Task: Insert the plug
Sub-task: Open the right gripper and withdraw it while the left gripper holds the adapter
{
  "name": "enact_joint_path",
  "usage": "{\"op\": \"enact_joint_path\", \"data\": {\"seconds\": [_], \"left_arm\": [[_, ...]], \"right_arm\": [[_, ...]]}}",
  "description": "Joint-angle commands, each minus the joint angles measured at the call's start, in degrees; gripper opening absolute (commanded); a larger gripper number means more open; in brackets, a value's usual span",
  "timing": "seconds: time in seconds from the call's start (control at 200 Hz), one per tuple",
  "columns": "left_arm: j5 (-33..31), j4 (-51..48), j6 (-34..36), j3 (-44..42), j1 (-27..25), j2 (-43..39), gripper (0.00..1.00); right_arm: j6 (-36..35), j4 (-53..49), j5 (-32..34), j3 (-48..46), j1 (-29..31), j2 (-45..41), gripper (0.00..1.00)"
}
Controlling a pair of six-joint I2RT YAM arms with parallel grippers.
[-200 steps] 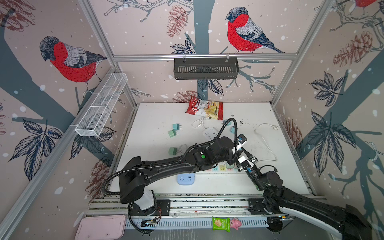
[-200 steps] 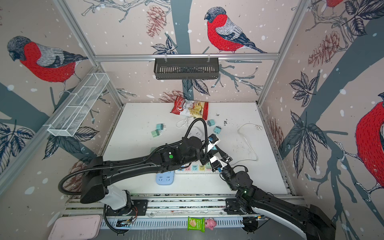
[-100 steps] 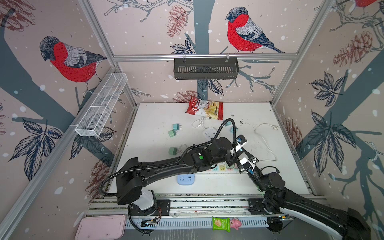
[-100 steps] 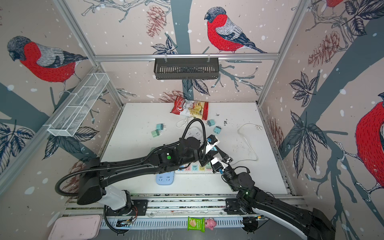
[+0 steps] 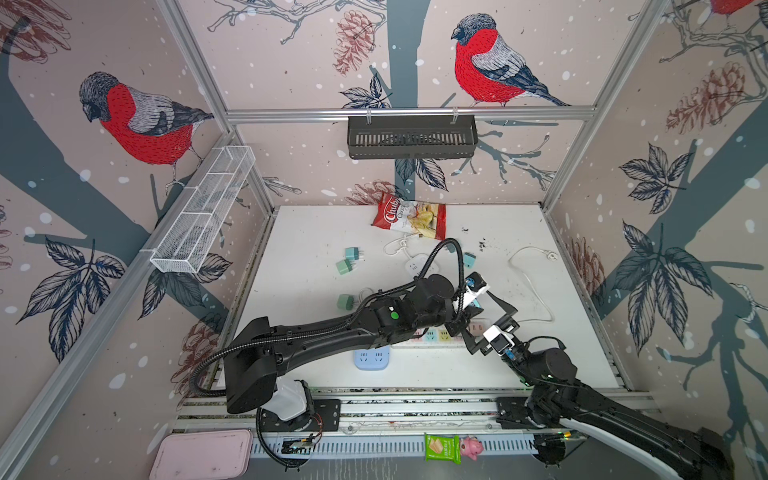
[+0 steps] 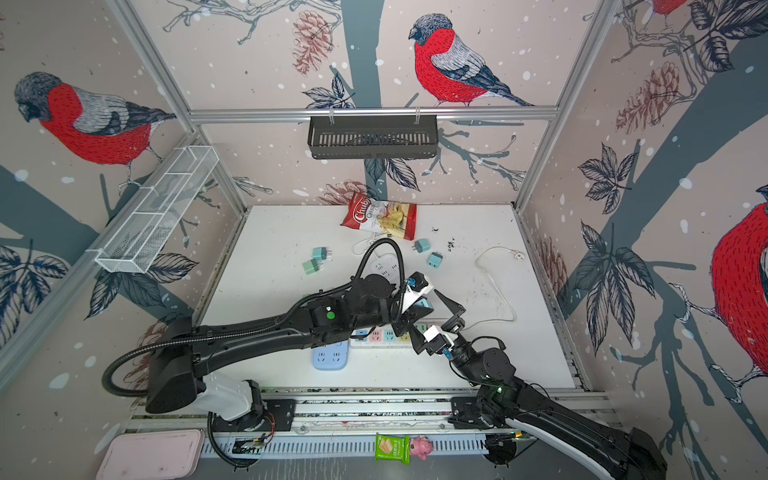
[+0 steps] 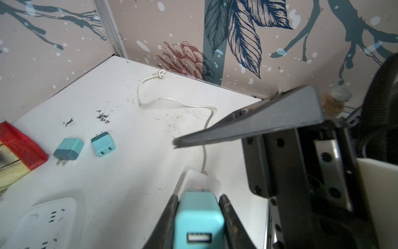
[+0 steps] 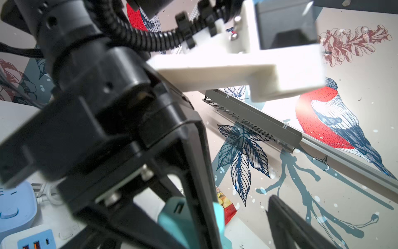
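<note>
We see the right gripper [image 5: 476,312] sprung open: its jaws, closed beside the teal plug [image 7: 199,217] half a second ago, now stand wide apart, one finger on either side of the left gripper [image 7: 199,198]. The left gripper has pinched slightly tighter on the plug and eased a touch nearer the power strip [image 5: 432,334].
</note>
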Motion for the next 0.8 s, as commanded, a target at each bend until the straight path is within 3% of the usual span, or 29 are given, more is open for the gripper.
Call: {"op": "enact_joint_path", "data": {"seconds": [0.0, 0.16, 0.3, 0.425, 0.525, 0.73, 0.795], "left_arm": [[-4.7, -2.6, -1.6, -2.7, 1.6, -2.1, 0.0], [-12.3, 2.9, -2.7, -8.1, 2.7, -7.6, 0.0], [-17.1, 9.0, -2.2, -13.8, 2.8, -12.8, 0.0], [-18.8, 11.4, 0.6, -16.2, 2.8, -15.5, 0.0], [-19.6, 12.8, 3.6, -17.6, 2.9, -16.8, 0.0], [-20.2, -7.7, -0.4, -6.3, 2.9, -17.9, 0.0], [-16.2, -13.2, 1.8, -1.5, 2.9, -18.2, 0.0]], "right_arm": [[2.8, 12.1, -0.1, -10.0, -0.1, -0.4, 1.0], [2.8, 12.7, 0.9, -10.5, -0.2, -0.4, 1.0], [6.5, 19.4, 6.0, -12.7, -1.9, -0.2, 1.0], [19.0, 22.9, 14.9, -13.2, -8.0, -0.2, 1.0], [31.1, 16.3, 13.5, -11.4, -16.9, 0.0, 1.0], [46.1, 11.0, 5.8, -10.0, -32.8, 3.9, 1.0], [48.9, 11.1, 4.3, -10.0, -35.5, 4.8, 1.0]]}}
